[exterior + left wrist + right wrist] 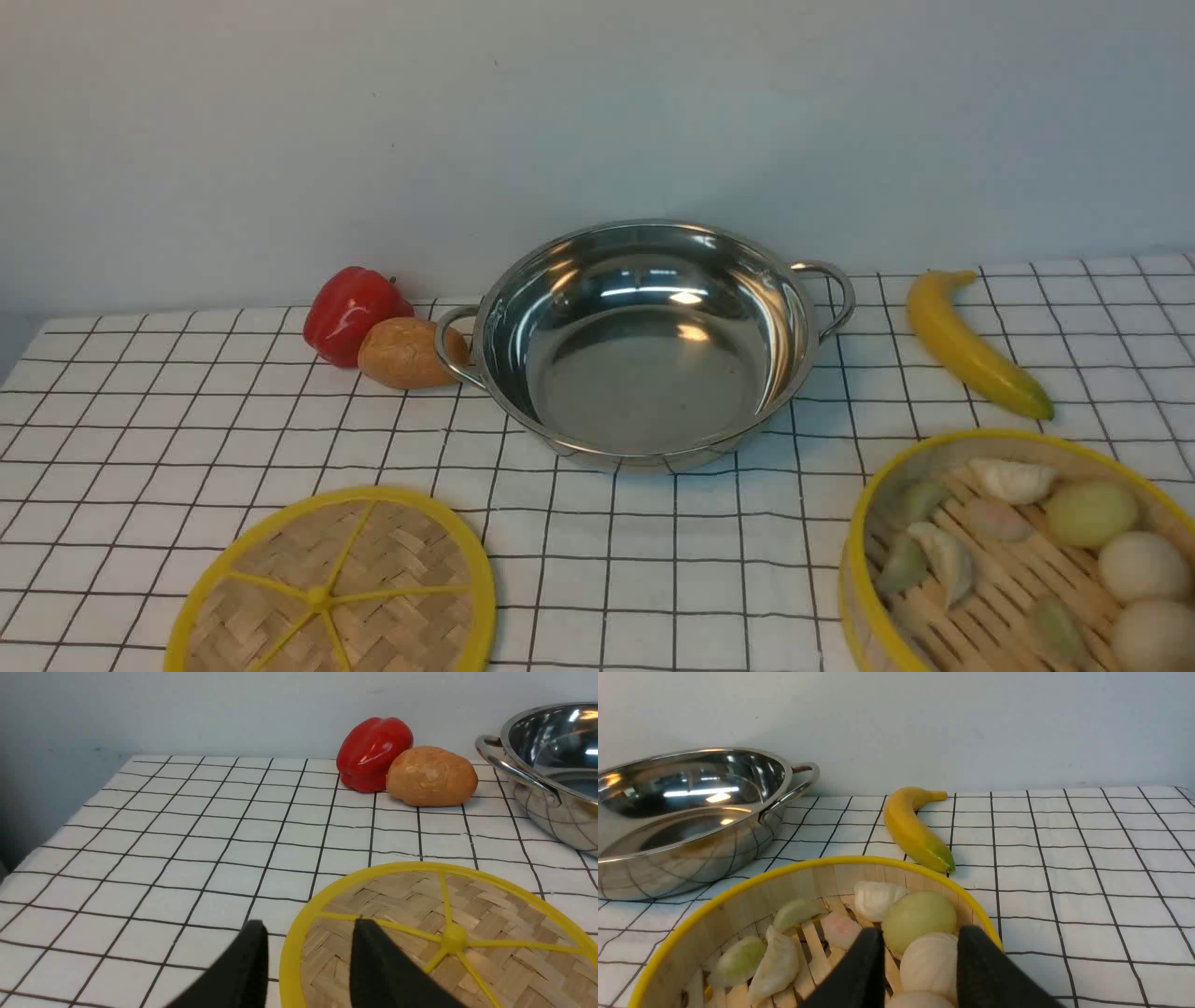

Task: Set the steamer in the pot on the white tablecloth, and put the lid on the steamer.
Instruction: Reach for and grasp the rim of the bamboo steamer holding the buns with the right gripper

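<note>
The steamer (1027, 435), a yellow-rimmed bamboo basket of white and green dumplings and buns, sits at the near right on the white tablecloth (653, 560). The lid (327, 588), a flat woven disc with yellow spokes, lies at the near left. The empty shiny pot (644, 373) stands in the middle, further back. Neither gripper shows in the front view. In the left wrist view, my left gripper (310, 952) is open, and the rim of the lid (444, 924) shows between its fingers. My right gripper (920, 952) is open over the near side of the steamer (808, 864), with a white bun showing in the gap.
A red pepper (350, 313) and a brown bread roll (406, 353) sit against the pot's left handle. A banana (971, 345) lies right of the pot, behind the steamer. A grey wall closes the back. The cloth's left edge (70, 821) drops off.
</note>
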